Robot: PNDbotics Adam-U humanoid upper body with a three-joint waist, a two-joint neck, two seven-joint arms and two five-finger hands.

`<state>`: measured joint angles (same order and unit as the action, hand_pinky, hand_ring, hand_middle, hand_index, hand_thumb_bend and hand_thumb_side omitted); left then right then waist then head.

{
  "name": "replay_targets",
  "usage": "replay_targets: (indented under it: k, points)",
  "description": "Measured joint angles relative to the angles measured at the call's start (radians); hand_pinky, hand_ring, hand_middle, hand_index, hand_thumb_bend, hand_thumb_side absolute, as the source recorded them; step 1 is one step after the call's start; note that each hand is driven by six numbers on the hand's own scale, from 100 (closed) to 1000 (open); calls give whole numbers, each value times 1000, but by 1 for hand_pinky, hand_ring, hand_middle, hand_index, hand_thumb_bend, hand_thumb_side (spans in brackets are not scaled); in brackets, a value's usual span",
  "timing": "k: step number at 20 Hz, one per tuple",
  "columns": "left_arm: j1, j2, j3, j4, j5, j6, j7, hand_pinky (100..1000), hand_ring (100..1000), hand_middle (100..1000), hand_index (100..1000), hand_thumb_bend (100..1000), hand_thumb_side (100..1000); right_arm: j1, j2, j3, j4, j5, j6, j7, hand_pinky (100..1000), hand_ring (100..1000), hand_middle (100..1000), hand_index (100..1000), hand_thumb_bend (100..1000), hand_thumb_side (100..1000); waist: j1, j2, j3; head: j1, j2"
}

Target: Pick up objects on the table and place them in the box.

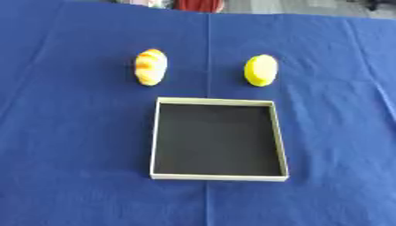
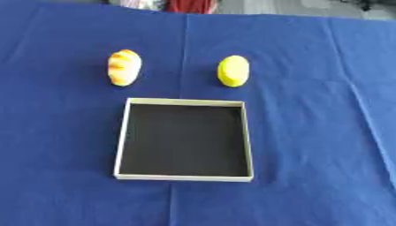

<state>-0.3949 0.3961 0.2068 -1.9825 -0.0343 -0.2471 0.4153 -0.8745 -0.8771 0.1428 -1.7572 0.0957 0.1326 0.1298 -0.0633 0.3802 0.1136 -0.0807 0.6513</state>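
A shallow rectangular box [image 1: 219, 102] with a pale rim and a dark, empty inside lies in the middle of the blue cloth. Beyond its far left corner lies an oval yellow-and-orange striped object [image 1: 151, 66]. Beyond its far right corner lies a plain yellow oval object [image 1: 261, 70]. Both rest on the cloth, apart from the box. Neither of my hands shows in either view.
The blue cloth [image 1: 70, 145] covers the whole table, with a crease running down its middle. At the far edge, something red and pale [image 1: 197, 4] shows past the table.
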Motion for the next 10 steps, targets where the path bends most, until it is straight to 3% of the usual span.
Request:
replay_targets:
  k: [4,10]
  points:
    - [-1,0,-3,0,0,0,-3,797,770,705,820,231,675,-23,0,24,60,50,-25,47,893,913,847,890,126,640,-2,0,9,-4,0]
    - [-1,1,-6,0,6,0,-9,797,771,705,820,231,675,-99,18,141,185,128,-88,126,896,916,849,892,166,599,-8,0,13,-13,-1]
